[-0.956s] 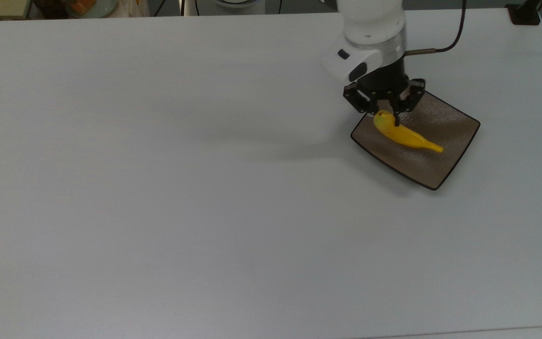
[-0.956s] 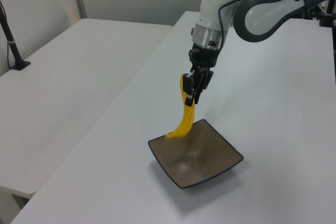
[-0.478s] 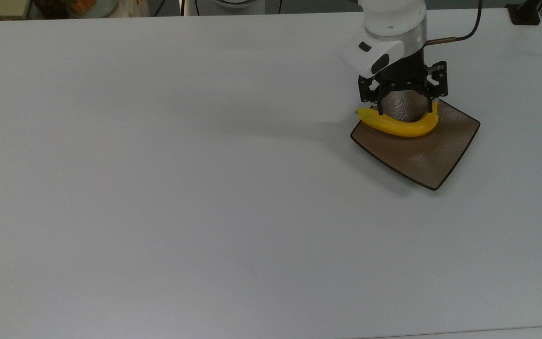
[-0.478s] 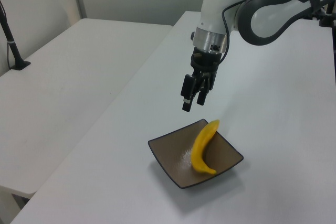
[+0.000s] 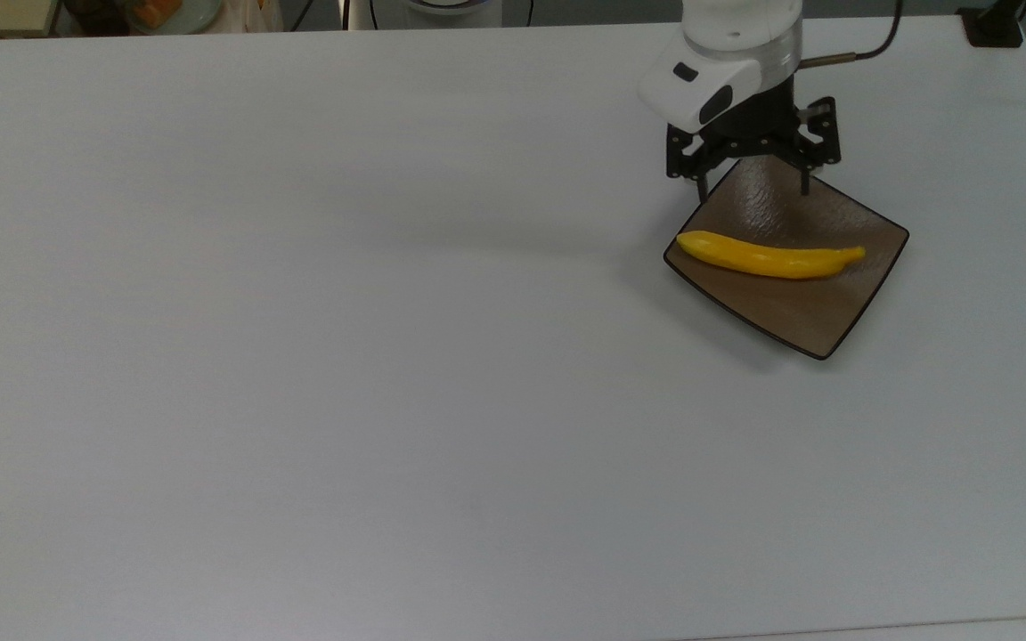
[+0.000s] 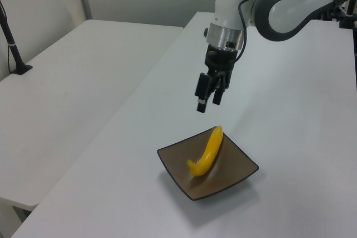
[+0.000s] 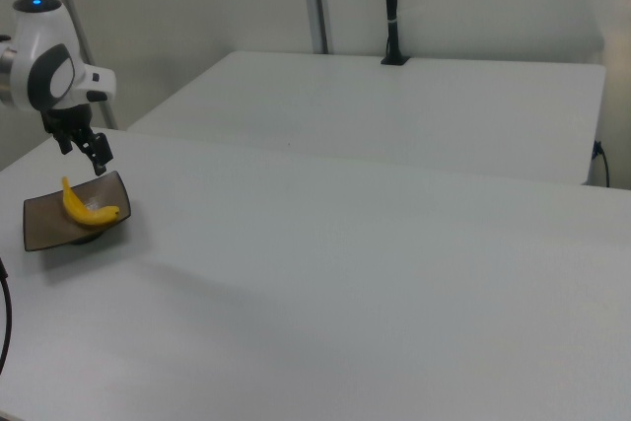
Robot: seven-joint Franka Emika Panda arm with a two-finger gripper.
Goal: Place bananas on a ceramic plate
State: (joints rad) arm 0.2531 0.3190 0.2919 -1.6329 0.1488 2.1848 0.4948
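White table surface [image 5: 388, 356] spans the whole work area, and the ceramic plate [image 5: 820, 325] sits on it near the top view's right side, turned so that its corners point diamond-wise toward the frame edges. The plate is square, brown and glossy, with a thin black rim [image 6: 173, 178]. The banana [image 5: 767, 255] lies inside the plate, resting on the brown surface, with its long axis running nearly level from the top view's left to the top view's right. Its blunt end lies close to the plate's corner at the top view's left, and its narrower tip points to the top view's right, toward the opposite corner. The curve bows toward the bottom of the top view. In the left view the banana [image 6: 206, 152] runs diagonally from lower left to upper right across the plate. In the right view the banana [image 7: 84, 204] lies in the plate [image 7: 39, 229] at the right view's far left. The gripper [image 5: 752, 189] hangs above the plate's far edge, clear of the banana, with its fingers spread apart and holding nothing. In the left view the gripper [image 6: 207, 103] points downward above the plate, well apart from it.
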